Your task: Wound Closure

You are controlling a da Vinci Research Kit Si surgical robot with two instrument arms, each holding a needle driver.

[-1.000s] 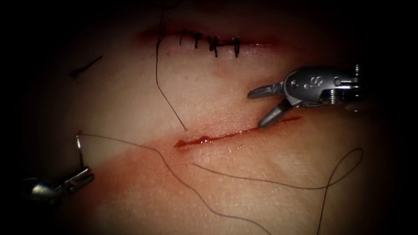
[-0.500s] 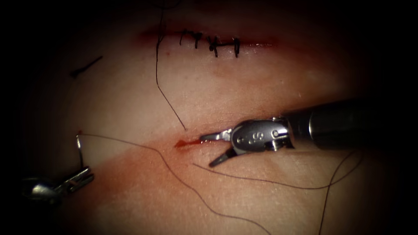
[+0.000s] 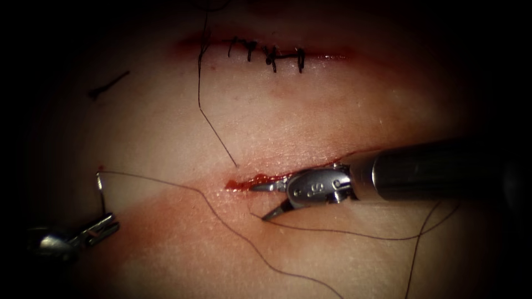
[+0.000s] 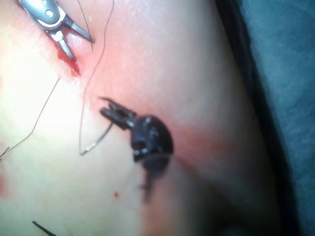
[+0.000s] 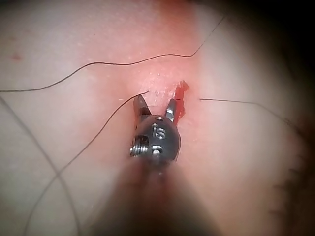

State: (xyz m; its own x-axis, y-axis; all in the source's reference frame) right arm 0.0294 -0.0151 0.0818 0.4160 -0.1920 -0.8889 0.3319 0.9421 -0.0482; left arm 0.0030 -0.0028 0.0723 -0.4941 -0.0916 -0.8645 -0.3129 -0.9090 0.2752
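Needle (image 3: pixel 101 191) clamped in left pincer (image 3: pixel 105 224); right pincer (image 3: pixel 259 201) apart at cut (image 3: pixel 244 181), empty.

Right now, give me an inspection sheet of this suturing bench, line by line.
Surface: pale pork tissue, one open red cut with red fluid, one earlier cut closed by dark stitches.
Job's things: curved steel needle out of the tissue, left of the open cut; dark thread lying loose across the tissue.
Clutter: short cut thread end.
Grippers: left tool shut on the needle near one end; right tool open at the cut, holding nothing.
Cables: nothing seen.
Surroundings: dark.
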